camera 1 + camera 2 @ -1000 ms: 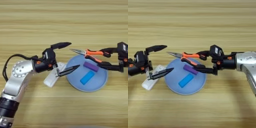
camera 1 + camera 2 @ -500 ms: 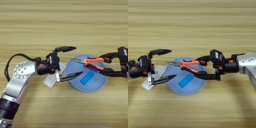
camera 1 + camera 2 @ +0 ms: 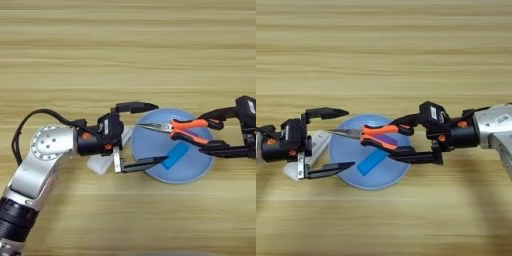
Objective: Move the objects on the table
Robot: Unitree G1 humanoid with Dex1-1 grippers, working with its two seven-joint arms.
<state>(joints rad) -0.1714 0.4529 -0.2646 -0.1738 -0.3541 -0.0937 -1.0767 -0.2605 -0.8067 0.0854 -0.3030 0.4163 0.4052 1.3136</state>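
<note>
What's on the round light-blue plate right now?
On the round light-blue plate: a flat bright-blue rectangular block, with the orange-and-black-handled needle-nose pliers over it between the right end effector's fingers. A purple block beneath the pliers is partly covered.

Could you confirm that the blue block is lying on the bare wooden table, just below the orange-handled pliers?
Not quite: the blue block lies on the light-blue round plate, not on the bare wooden table. The right eye view shows it plainly. It is indeed just below the orange-handled pliers.
</note>
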